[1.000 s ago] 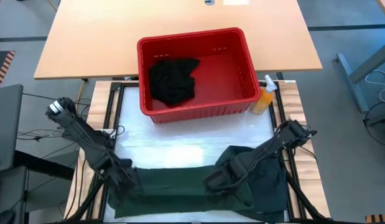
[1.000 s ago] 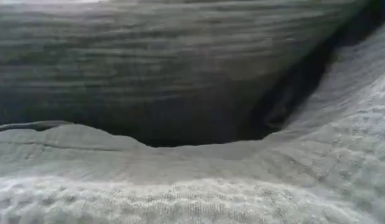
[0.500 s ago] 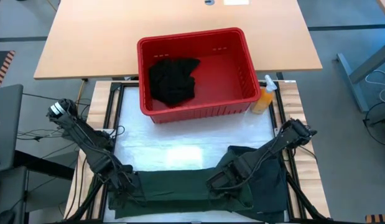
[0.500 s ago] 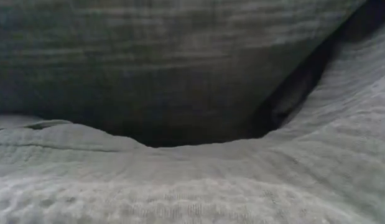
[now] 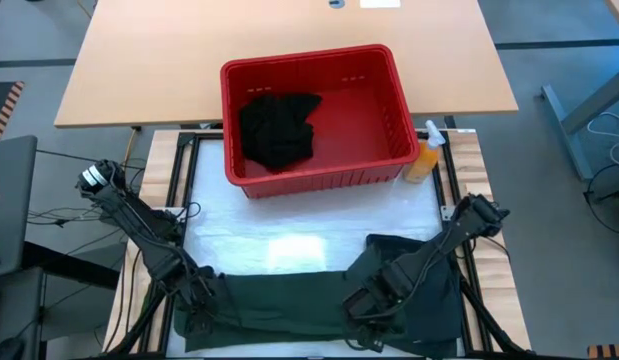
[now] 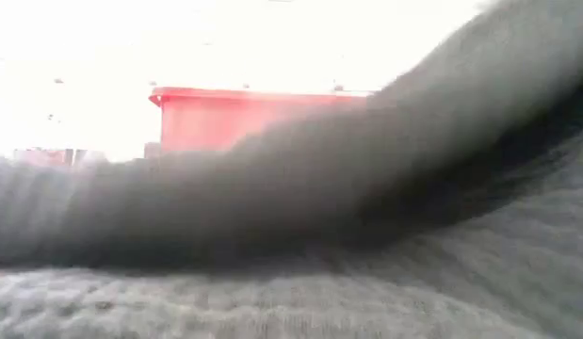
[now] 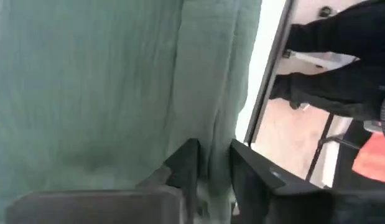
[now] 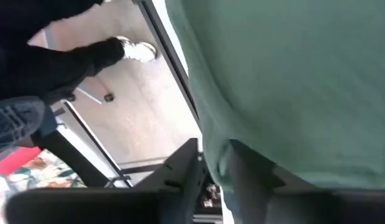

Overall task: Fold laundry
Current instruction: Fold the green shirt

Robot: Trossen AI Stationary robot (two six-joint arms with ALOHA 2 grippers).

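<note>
We see the green garment spread along the table's near edge, with a black garment lying in the red basket behind it. The left gripper sits at its left end and the right gripper right of middle. Each wrist view shows fingers slightly parted with a fold of cloth between them, though whether they truly pinch it we cannot tell.

A robotics lab or workshop: a metal-framed rig with a padded white tabletop, a plain wooden desk behind, loose cables on grey floor.
</note>
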